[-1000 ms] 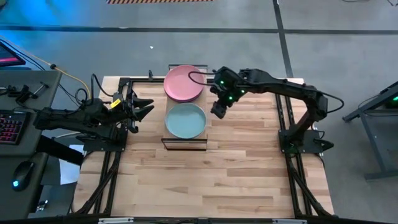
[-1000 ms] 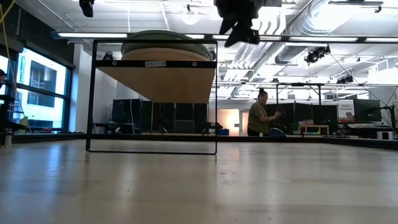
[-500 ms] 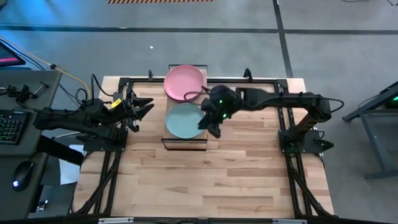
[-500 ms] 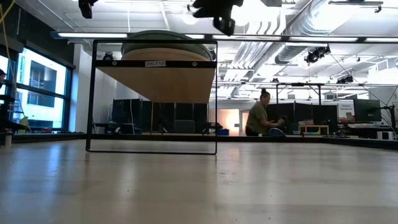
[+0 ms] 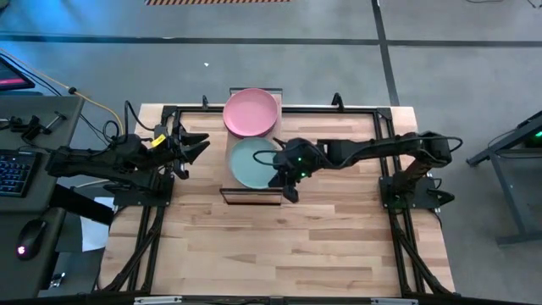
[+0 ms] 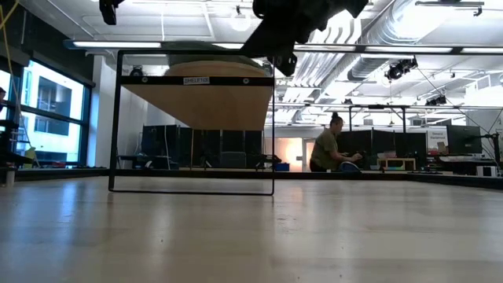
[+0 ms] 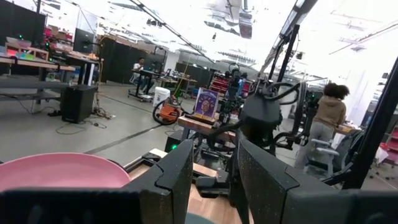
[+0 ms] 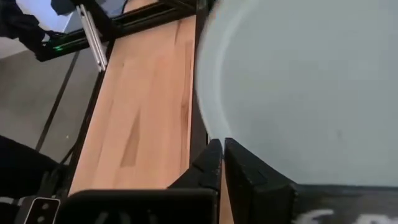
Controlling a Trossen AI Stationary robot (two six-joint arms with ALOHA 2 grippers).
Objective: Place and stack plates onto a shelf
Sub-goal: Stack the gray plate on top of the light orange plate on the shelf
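High view: right gripper (image 5: 286, 180) at the shelf's (image 5: 227, 193) right edge, fingers closed on the light teal plate's (image 5: 250, 163) rim. Pink plate (image 5: 251, 112) sits on the shelf's far half. Left gripper (image 5: 196, 149) waits beside the shelf, spread, empty.

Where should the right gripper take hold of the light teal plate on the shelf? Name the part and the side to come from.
Probably the raised rim on the edge toward the right arm. The light teal plate lies flat on the shelf, so only its thin rim offers the fingers something to pinch. The right gripper is already at that edge, fingers together, while the pink plate crowds the far side.
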